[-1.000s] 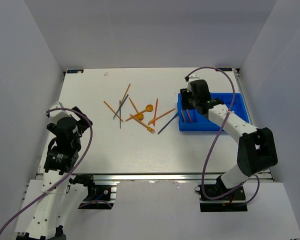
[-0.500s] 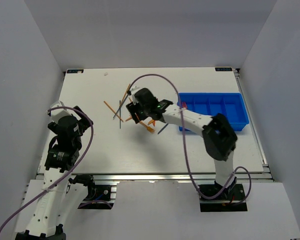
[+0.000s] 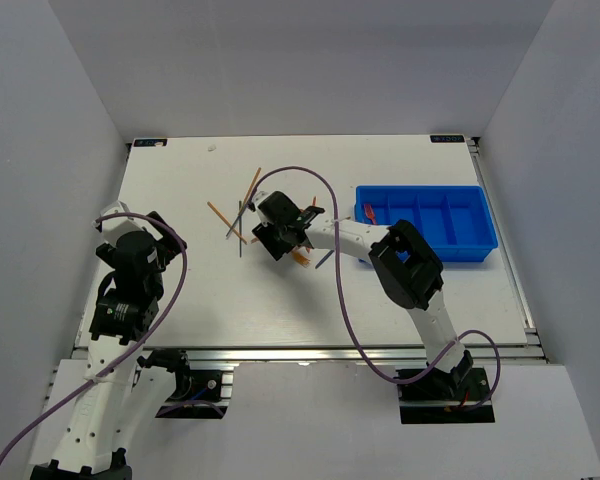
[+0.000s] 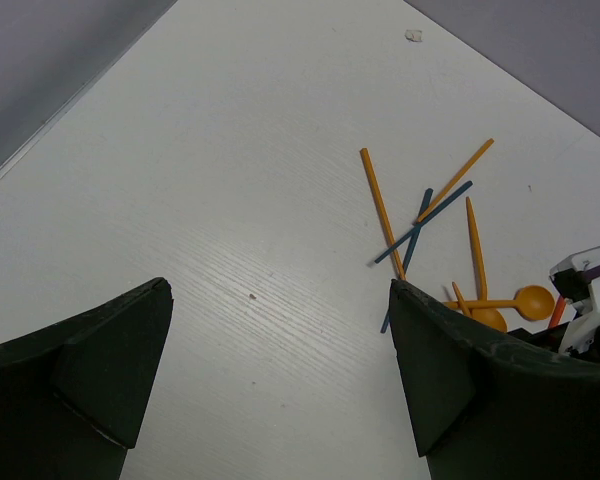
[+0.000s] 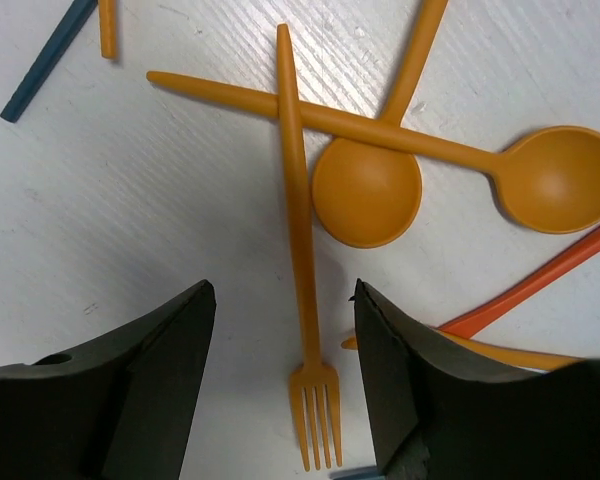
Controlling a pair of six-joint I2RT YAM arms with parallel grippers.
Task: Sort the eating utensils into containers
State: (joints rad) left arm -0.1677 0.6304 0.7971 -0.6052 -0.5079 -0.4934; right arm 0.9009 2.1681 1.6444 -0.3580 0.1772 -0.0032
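Snagging looms: the right end effector (image 5: 283,290), spread wide astride the slim orange plastic fork (image 5: 298,250) on the white desk (image 5: 130,200), could drag the long orange plastic spoon (image 5: 450,152) crossing that fork's handle.

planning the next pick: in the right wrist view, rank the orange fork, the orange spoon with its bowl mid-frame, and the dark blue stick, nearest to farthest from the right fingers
1. orange fork: lies between the right fingers, tines toward the camera.
2. orange spoon: bowl just ahead, slightly to the right.
3. dark blue stick: far off in the upper left corner.
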